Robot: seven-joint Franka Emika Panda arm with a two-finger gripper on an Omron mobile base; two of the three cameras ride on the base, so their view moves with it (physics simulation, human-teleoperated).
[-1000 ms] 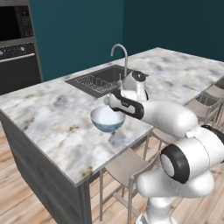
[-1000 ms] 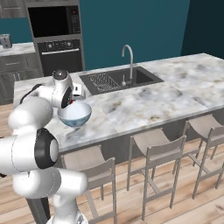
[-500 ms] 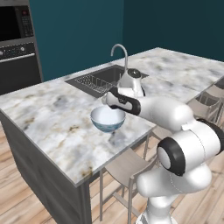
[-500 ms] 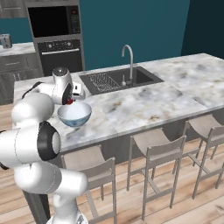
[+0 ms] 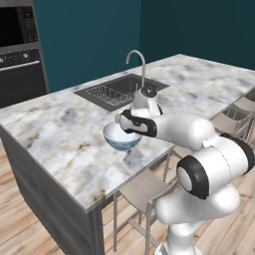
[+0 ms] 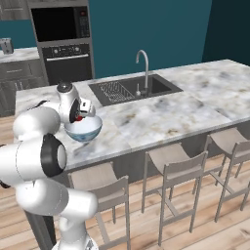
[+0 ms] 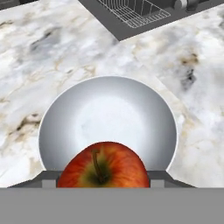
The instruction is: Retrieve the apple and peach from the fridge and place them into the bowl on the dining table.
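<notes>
One apple in the gripper, one bowl on the table.
Gripper clamped on the apple, directly above the bowl.

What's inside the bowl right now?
The pale glossy round bowl looks bare inside. The red apple held in the pincer just above covers its near edge.

A home kitchen: a marble island with a sunken sink and curved tap, bar stools tucked under it, a built-in oven against teal walls, wood flooring.
</notes>
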